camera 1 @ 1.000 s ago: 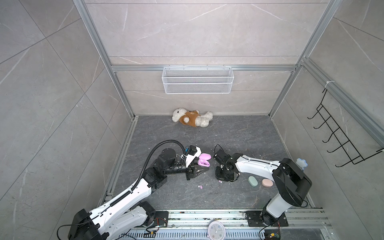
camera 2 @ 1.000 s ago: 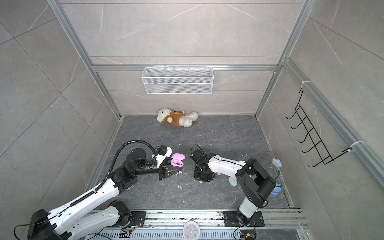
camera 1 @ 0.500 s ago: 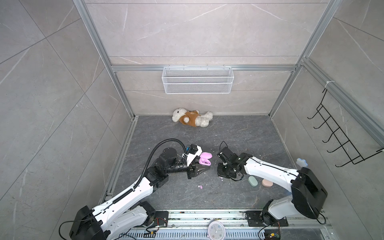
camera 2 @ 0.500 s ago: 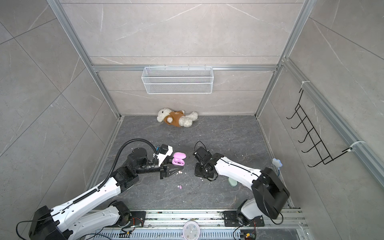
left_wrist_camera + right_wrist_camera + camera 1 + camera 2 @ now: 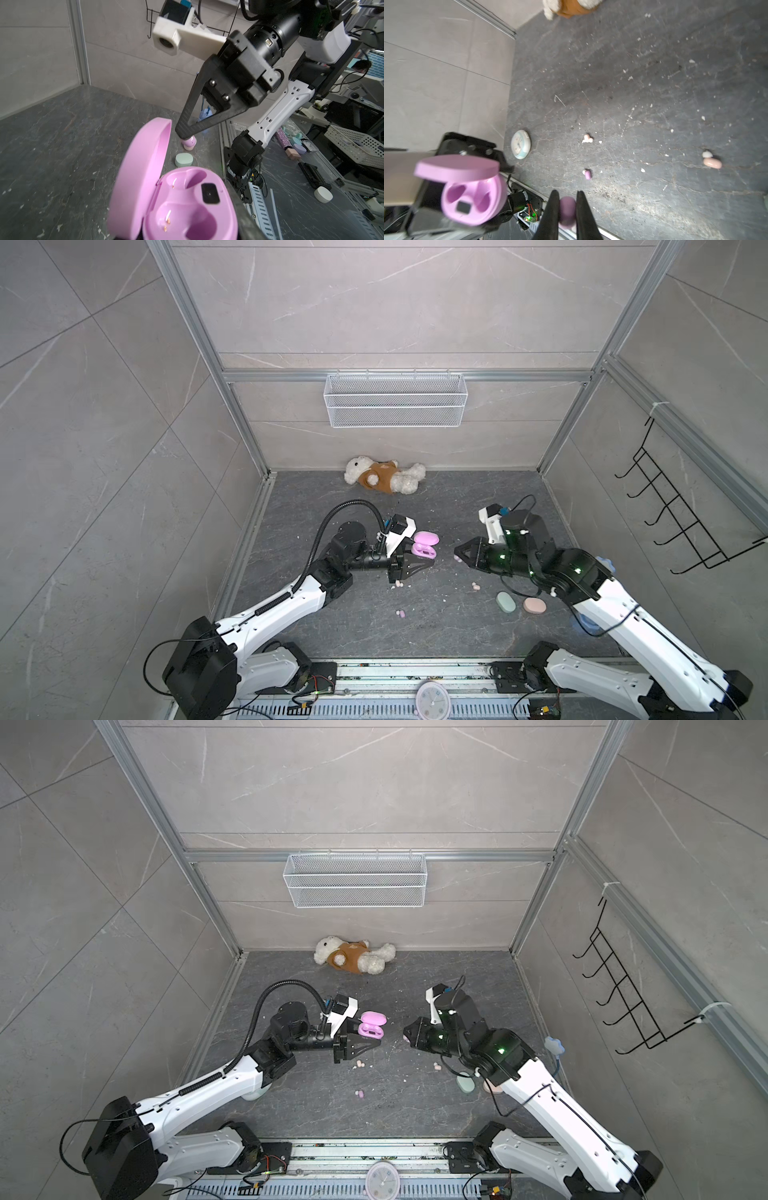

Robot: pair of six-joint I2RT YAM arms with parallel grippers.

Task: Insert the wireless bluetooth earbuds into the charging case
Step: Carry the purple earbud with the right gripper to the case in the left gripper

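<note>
Some floor (image 5: 444, 548) between case (image 5: 424, 549) and earbud (image 5: 457, 558)

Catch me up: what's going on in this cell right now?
The left gripper holds the lilac charging case with its lid open; both wells are empty. The right gripper is shut on one lilac earbud, held short of the case and not yet inserted. Another lilac earbud lies on the floor. The closed mint case and peach case sit by the right arm.
</note>
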